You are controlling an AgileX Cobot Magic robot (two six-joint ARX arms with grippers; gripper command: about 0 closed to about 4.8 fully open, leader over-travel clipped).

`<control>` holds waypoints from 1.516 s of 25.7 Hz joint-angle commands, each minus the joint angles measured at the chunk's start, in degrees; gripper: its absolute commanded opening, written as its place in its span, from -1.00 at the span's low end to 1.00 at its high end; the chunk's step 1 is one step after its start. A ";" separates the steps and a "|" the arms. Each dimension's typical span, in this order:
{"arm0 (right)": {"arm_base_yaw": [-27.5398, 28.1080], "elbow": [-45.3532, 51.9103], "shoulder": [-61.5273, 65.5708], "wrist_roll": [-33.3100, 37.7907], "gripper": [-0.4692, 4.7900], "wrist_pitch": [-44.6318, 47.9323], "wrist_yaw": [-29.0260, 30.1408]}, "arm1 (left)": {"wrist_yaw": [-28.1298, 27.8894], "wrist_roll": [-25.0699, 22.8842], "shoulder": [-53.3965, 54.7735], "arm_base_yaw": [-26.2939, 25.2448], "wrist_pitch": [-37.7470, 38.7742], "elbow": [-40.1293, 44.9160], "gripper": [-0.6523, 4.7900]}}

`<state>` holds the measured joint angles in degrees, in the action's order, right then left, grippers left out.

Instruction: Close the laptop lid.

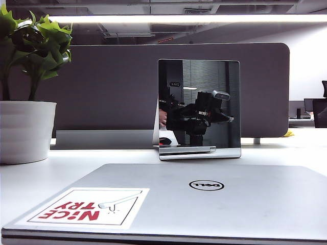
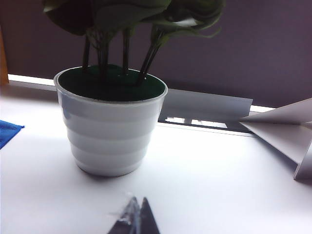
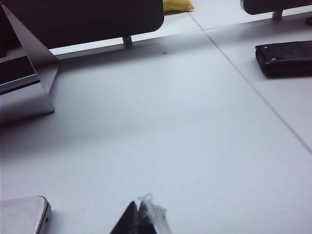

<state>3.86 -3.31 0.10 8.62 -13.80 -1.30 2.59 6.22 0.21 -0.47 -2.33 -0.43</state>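
Nearest the exterior camera, the laptop lid [image 1: 204, 196] lies flat and shut on the counter [image 1: 76, 161], sticker and logo facing up, in front of the upright mirror panel [image 1: 199, 107]. The task looks done; neither arm shows here directly.

In the left wrist view, the left gripper [image 2: 135, 219] hovers before the white plant pot [image 2: 111, 124], fingers pressed together, holding nothing. A careless swing could topple that pot.

In the right wrist view, the right gripper [image 3: 139, 219] appears clenched and empty, though blurred, near what is probably the laptop's corner [image 3: 24, 214]; it could scrape it.
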 commanded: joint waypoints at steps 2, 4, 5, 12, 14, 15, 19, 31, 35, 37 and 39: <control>-1.66 2.25 0.02 0.61 -0.84 5.62 0.13 | 0.22 -0.20 0.02 -0.02 -0.48 -0.07 -0.77; -2.38 2.60 0.02 0.61 -0.84 6.38 0.02 | 0.22 -0.20 0.02 -0.02 -0.46 -0.07 -0.77; -2.64 2.71 0.02 0.59 -0.84 6.62 -0.13 | 0.22 -0.20 0.02 -0.02 -0.44 -0.07 -0.77; -2.99 2.73 0.02 0.33 -0.84 6.78 -0.42 | 0.22 -0.20 0.02 -0.02 -0.44 -0.07 -0.77; -2.99 2.78 0.02 0.33 -0.84 6.78 -0.72 | 0.20 -0.20 0.02 -0.02 -0.44 -0.07 -0.77; -2.99 2.80 0.02 0.33 -0.84 6.80 -0.72 | 0.20 -0.20 0.02 -0.02 -0.44 -0.07 -0.77; -2.99 2.86 0.02 0.33 -0.84 6.78 -0.72 | 0.22 -0.20 0.02 -0.02 -0.44 -0.07 -0.77; -3.69 2.86 0.02 0.28 -0.84 6.80 -3.10 | 0.22 -0.20 0.02 -0.02 -0.44 -0.07 -0.77; -3.63 2.86 0.02 0.28 -0.84 6.78 -3.04 | 0.22 -0.20 0.02 -0.02 -0.44 -0.07 -0.77; -3.63 2.86 0.02 0.31 -0.84 6.80 -2.95 | 0.22 -0.20 0.02 -0.02 -0.44 -0.07 -0.77; -3.61 2.86 0.02 0.31 -0.84 6.82 -2.51 | 0.22 -0.17 0.02 -0.02 -0.44 -0.07 -0.77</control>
<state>0.27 -0.51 0.19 8.97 -8.01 -4.05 2.59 6.20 0.19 -0.47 -2.31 -0.43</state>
